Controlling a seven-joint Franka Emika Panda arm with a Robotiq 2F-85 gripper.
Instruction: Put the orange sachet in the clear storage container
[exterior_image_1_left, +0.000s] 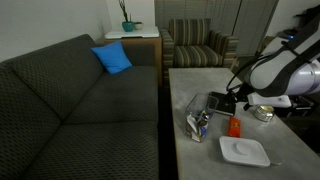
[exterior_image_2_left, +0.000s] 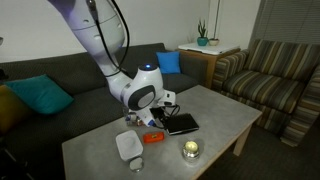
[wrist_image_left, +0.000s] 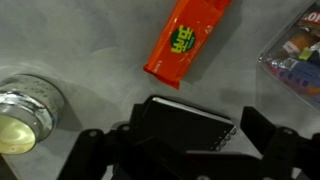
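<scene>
Orange sachet (wrist_image_left: 187, 40) lies flat on the grey surface (wrist_image_left: 80, 50) just ahead of the pincer (wrist_image_left: 192, 130), which hangs wide open and empty over a black notebook (wrist_image_left: 185, 115), with the clear storage container (wrist_image_left: 295, 62) ahead-right, so the step looks like approach, the next move needs reaching forward to grasp, and the sachet's round green label is clearly visible.

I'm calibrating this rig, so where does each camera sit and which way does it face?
An exterior view: at the end of the table, looking along the couch toward the armchair; the white arm enters at right.
An exterior view: across the table from the couch, facing it; arm and hand show.
Wrist view: above the table, looking down; the open hand fills the bottom edge.
Shared: all three show the orange sachet and candle jar.
</scene>
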